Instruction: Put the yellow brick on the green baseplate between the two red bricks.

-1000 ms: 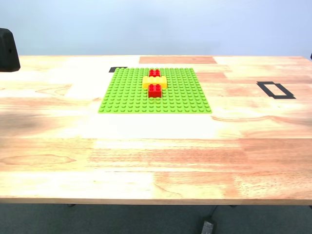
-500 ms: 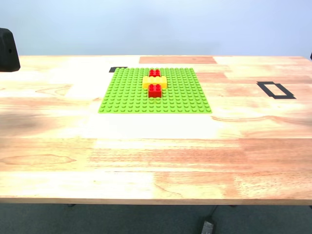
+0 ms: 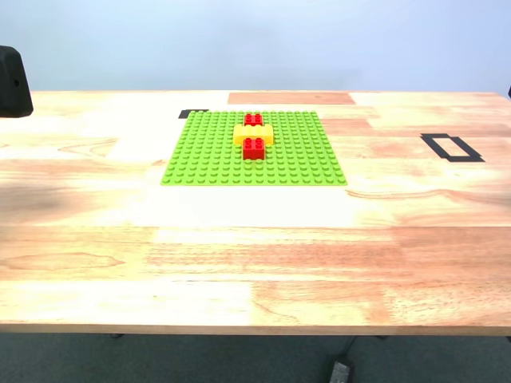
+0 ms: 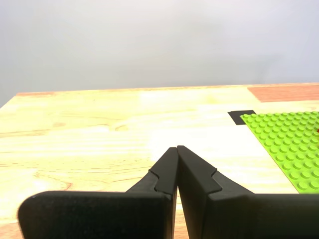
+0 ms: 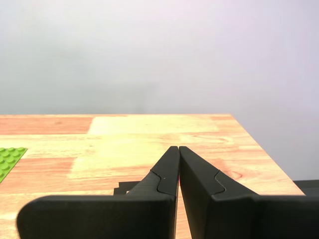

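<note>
Yellow brick [image 3: 253,134] lay crosswise on the green baseplate [image 3: 207,155], between the two red bricks [image 3: 254,148]; our first end effector [image 4: 177,149] and second end effector [image 5: 178,149] were pressed together, empty.

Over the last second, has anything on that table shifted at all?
Nothing visibly changed. The yellow brick sits on the green baseplate between the two red bricks, exactly as before. My first gripper and my second gripper are off the plate, jaws shut and empty.
</note>
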